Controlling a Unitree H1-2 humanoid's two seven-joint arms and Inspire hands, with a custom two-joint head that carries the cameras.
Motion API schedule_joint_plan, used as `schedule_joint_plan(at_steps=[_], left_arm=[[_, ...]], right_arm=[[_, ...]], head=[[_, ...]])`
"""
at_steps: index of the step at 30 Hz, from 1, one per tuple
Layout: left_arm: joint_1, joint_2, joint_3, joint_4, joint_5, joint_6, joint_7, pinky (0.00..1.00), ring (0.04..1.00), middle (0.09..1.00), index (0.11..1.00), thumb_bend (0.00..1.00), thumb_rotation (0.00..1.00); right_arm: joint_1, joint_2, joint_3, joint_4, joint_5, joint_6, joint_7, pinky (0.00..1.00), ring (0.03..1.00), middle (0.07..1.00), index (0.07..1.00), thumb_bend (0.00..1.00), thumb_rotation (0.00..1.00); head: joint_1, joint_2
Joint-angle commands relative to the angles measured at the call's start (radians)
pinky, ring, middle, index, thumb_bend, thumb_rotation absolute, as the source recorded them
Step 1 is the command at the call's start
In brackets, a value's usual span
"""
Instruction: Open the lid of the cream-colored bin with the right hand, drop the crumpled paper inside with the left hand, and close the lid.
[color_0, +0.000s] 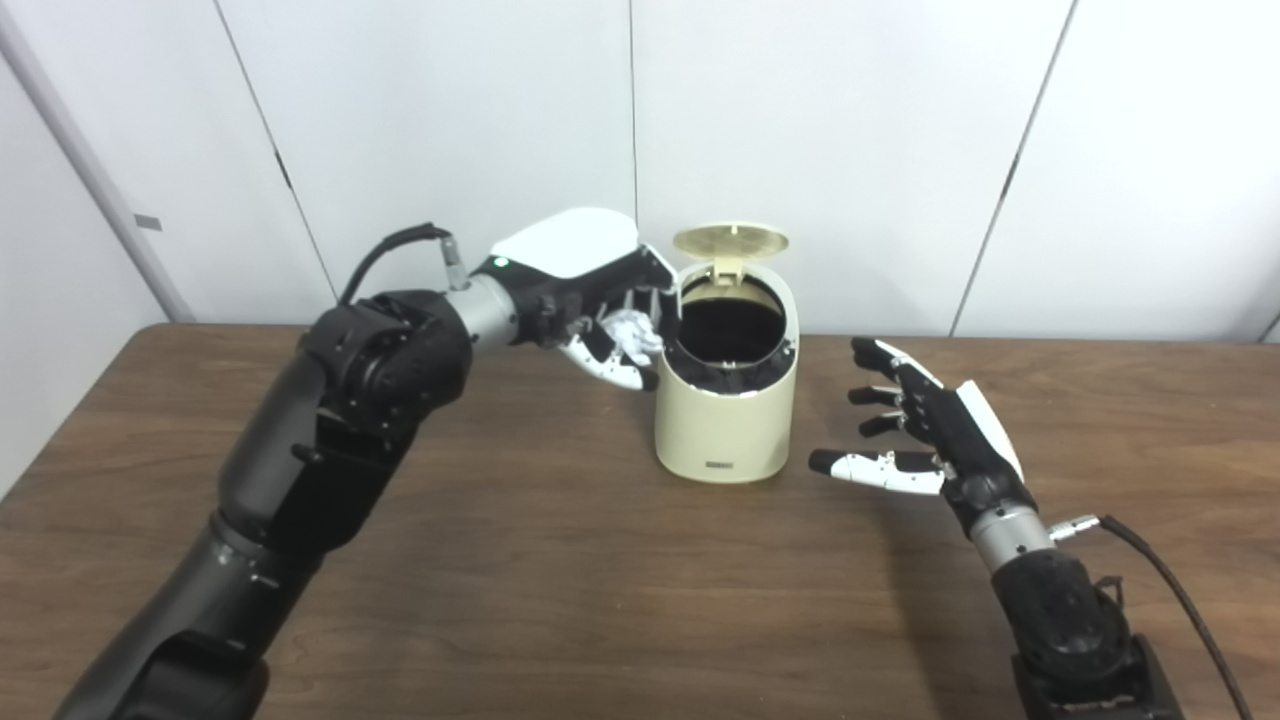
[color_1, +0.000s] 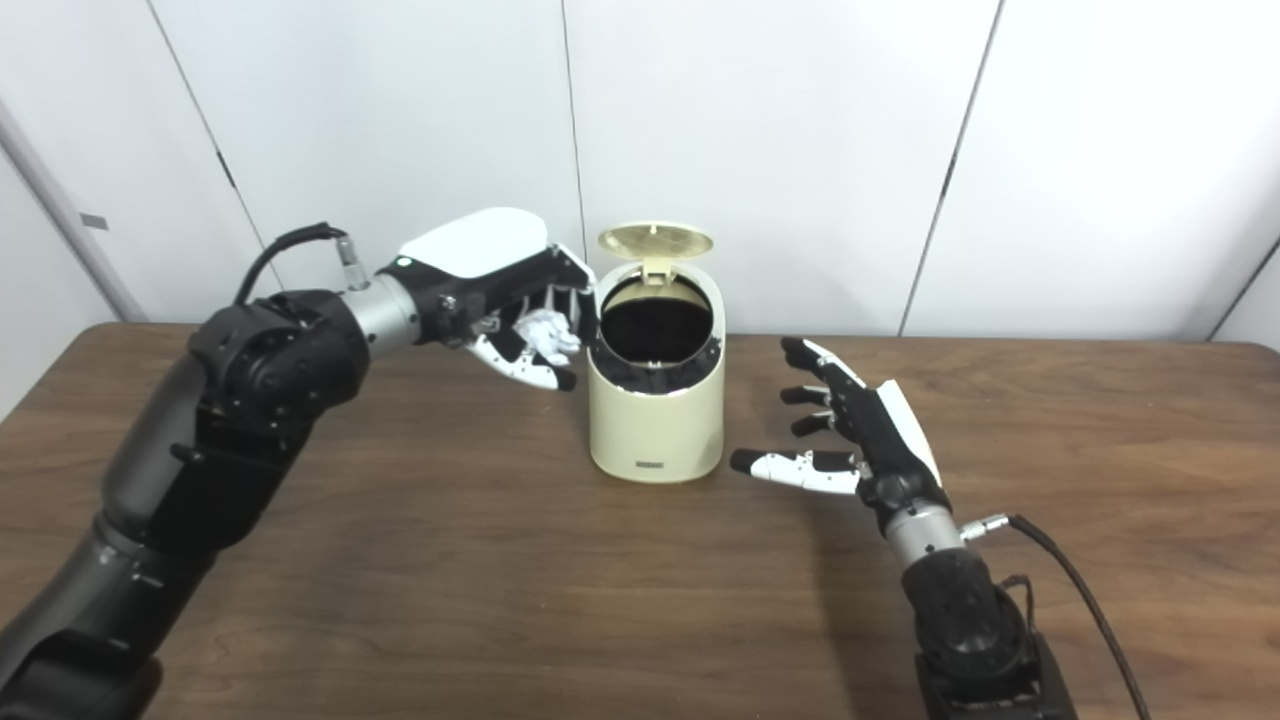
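A cream-colored bin stands on the table's middle, its round lid flipped up at the back and the dark inside showing. My left hand hovers just left of the bin's rim, shut on a white crumpled paper that sits beside the opening, not over it. My right hand rests low to the right of the bin, open with fingers spread toward it, a short gap from the bin's wall.
The brown wooden table runs wide in front of the bin. White wall panels stand close behind the table's back edge. A cable trails from the right wrist.
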Motion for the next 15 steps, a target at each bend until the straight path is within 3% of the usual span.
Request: schedule_joint_plan(at_steps=[1, 9, 15], left_arm=[[-0.068, -0.003, 0.005, 0.005, 0.008, -0.013, 0.044, 0.32, 0.376, 0.476, 0.528, 0.5, 0.0], [-0.091, -0.037, -0.001, 0.051, 0.0, -0.038, 0.057, 0.33, 0.384, 0.477, 0.505, 0.5, 0.0], [-0.096, -0.055, -0.018, 0.067, 0.018, -0.021, 0.066, 0.32, 0.375, 0.47, 0.531, 0.5, 0.0]], right_arm=[[-0.023, -0.003, 0.0, -0.011, -0.007, -0.044, -0.019, 0.62, 0.762, 0.879, 0.873, 0.68, 0.23], [-0.014, -0.006, 0.004, -0.012, -0.017, -0.053, -0.017, 0.59, 0.744, 0.872, 0.863, 0.67, 0.22], [-0.004, -0.003, 0.004, -0.011, -0.017, -0.058, -0.018, 0.6, 0.755, 0.875, 0.874, 0.67, 0.25]], head=[[-0.003, -0.002], [-0.015, -0.014], [-0.02, -0.016]])
